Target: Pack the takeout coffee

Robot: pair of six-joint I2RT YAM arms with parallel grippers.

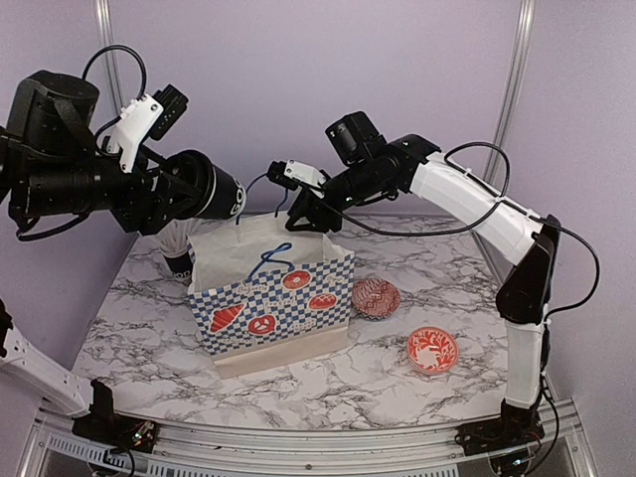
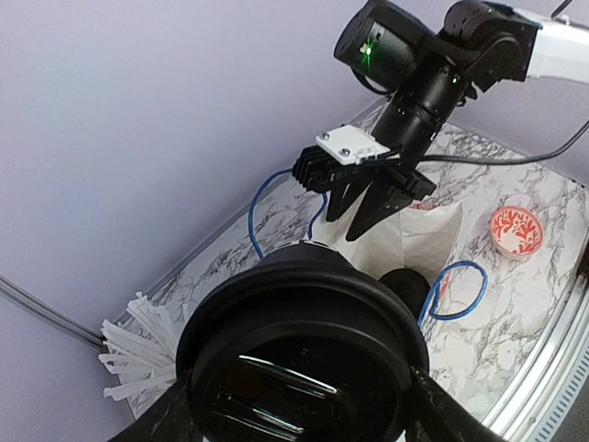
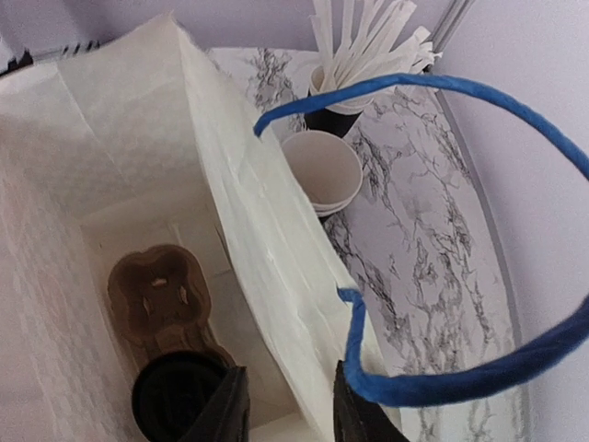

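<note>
Standing on the marble counter (image 1: 397, 368), the checkered paper bag (image 1: 273, 308) has its far wall between the fingers of my right hand (image 3: 290, 410); whether they pinch it I cannot tell. My left hand (image 2: 299, 419) grips a lidded coffee cup (image 1: 224, 196) above the bag; a second lidded cup (image 3: 179, 396) sits inside.

Left tool (image 1: 204, 191) raised high, clamped, right tool (image 1: 310, 221) angled down, fingers (image 3: 230, 410) narrowly apart
</note>
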